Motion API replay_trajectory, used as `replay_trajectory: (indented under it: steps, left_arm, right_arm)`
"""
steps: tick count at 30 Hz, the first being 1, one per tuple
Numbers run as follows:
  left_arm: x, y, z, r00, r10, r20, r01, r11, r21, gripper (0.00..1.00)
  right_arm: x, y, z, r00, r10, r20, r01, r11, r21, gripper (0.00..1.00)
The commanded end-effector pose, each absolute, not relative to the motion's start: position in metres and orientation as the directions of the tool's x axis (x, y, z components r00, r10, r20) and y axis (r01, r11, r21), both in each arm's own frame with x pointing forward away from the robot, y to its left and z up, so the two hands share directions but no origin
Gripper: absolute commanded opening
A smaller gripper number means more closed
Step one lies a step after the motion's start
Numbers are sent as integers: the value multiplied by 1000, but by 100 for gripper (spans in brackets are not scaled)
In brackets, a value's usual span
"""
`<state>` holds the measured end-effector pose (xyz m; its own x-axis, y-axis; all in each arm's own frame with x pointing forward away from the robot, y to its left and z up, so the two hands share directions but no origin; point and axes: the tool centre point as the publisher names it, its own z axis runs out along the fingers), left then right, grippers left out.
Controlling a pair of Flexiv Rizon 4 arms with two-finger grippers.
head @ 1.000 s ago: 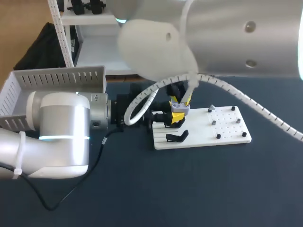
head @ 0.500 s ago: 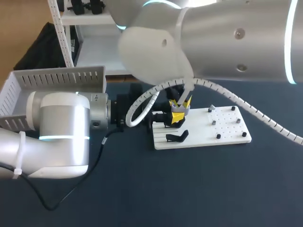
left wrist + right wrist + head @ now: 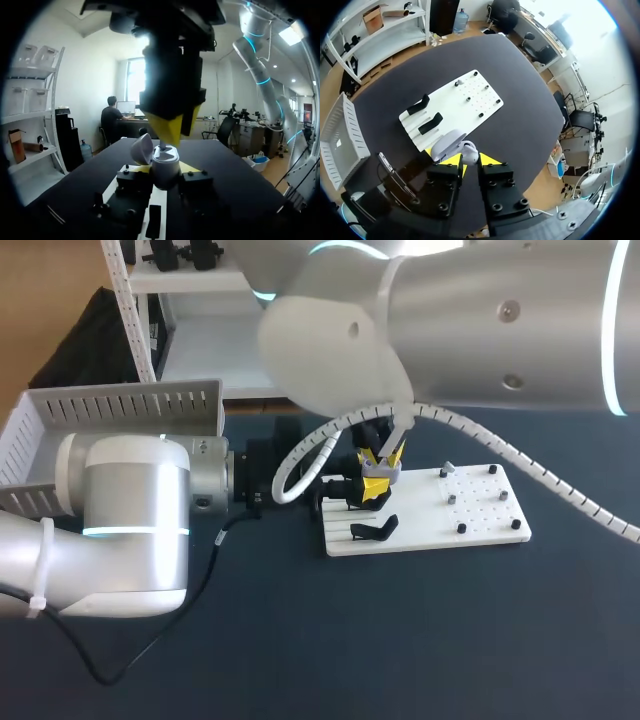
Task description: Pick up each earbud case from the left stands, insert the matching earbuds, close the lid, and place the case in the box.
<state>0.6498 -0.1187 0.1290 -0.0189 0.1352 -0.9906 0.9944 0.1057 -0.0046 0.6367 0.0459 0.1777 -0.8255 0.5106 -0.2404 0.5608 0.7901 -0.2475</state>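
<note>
On the dark desk [image 3: 400,640], my left arm [image 3: 130,530] fills the lower left of the head view and extends toward the centre. The left jaws are clenched on the white case [image 3: 165,165], held upright with its lid [image 3: 141,149] tipped open. Directly above the case, the right jaws point down from the right arm [image 3: 500,330] at upper right, yellow tips pinched on an earbud [image 3: 162,145] just at the case's opening. Right of centre lies the white board [image 3: 480,515], with a black stand [image 3: 373,530] at its left end. The slotted box [image 3: 110,410] sits at upper left.
</note>
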Motion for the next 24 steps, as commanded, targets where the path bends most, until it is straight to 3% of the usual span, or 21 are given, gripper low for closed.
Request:
replay_trajectory:
  steps: [1, 24]
  left_arm:
    - [649, -119, 128, -17, 131, -991, 994, 112, -2, 0]
    - [649, -119, 128, -17, 131, -991, 994, 112, -2, 0]
  right_arm:
    - [638, 44, 177, -825, 514, -235, 562, 790, -244, 0]
    - [636, 44, 171, -823, 523, -219, 566, 789, -242, 0]
